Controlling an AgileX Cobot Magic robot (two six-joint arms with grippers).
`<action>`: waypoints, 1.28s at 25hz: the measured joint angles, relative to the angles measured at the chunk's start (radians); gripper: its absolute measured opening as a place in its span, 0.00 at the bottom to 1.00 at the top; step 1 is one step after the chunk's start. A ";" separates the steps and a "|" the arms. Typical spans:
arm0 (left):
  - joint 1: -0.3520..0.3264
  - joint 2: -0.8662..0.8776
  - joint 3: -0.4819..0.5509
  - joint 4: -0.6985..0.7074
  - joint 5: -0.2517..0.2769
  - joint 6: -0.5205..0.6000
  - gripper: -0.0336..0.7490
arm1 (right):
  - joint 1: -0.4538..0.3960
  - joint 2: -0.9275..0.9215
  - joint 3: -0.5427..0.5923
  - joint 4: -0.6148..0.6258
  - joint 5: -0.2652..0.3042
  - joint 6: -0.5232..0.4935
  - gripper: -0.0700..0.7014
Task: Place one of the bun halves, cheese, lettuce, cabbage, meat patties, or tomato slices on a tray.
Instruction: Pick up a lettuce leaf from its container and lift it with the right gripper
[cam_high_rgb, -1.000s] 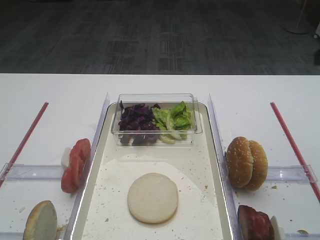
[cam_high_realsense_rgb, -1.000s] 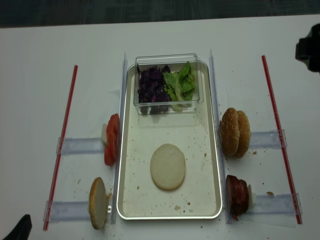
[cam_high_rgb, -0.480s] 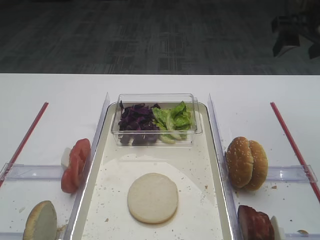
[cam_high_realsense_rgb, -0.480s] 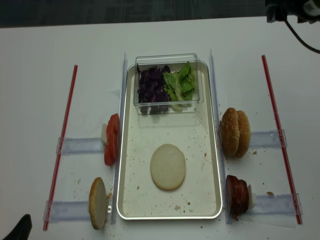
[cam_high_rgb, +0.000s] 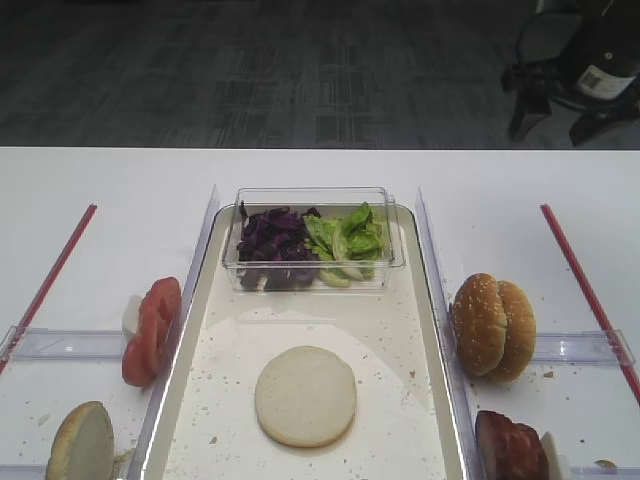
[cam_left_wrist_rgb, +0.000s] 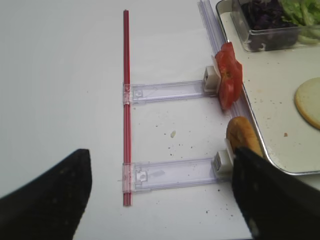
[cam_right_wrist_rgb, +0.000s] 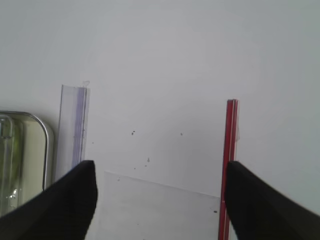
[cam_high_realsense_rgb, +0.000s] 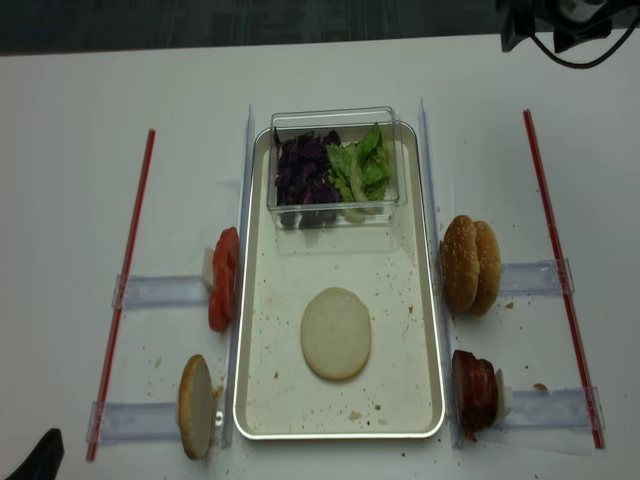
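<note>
A pale flat bun half (cam_high_rgb: 305, 395) lies on the tray (cam_high_rgb: 425, 300). At the tray's far end a clear tub holds purple cabbage (cam_high_rgb: 272, 238) and green lettuce (cam_high_rgb: 350, 235). Tomato slices (cam_high_rgb: 150, 330) and another bun half (cam_high_rgb: 80, 442) stand left of the tray. Sesame buns (cam_high_rgb: 492, 325) and meat patties (cam_high_rgb: 510, 448) stand right of it. No cheese shows. My right gripper (cam_high_rgb: 555, 125) hangs open and empty over the table's far right edge. My left gripper (cam_left_wrist_rgb: 160, 200) is open and empty above the near left, beside that bun half (cam_left_wrist_rgb: 240, 132).
Red strips (cam_high_rgb: 580, 280) (cam_left_wrist_rgb: 126, 100) run along both sides of the table. Clear plastic rails (cam_left_wrist_rgb: 170, 91) reach from them to the tray. In the right wrist view the tray's far corner (cam_right_wrist_rgb: 30, 120) and a clear rail (cam_right_wrist_rgb: 72, 130) lie left of the fingers.
My right arm has come further into view at the far right and moved leftward along the back of the table. The food and the left arm have stayed still.
</note>
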 joint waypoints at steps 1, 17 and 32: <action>0.000 0.000 0.000 0.000 0.000 0.000 0.72 | 0.000 0.019 -0.008 0.000 0.017 0.000 0.81; 0.000 -0.002 0.000 0.000 0.000 0.000 0.72 | 0.000 0.093 -0.021 0.029 0.110 0.000 0.81; 0.000 -0.002 0.000 0.000 0.000 0.000 0.72 | 0.118 0.093 -0.025 0.032 0.127 -0.028 0.81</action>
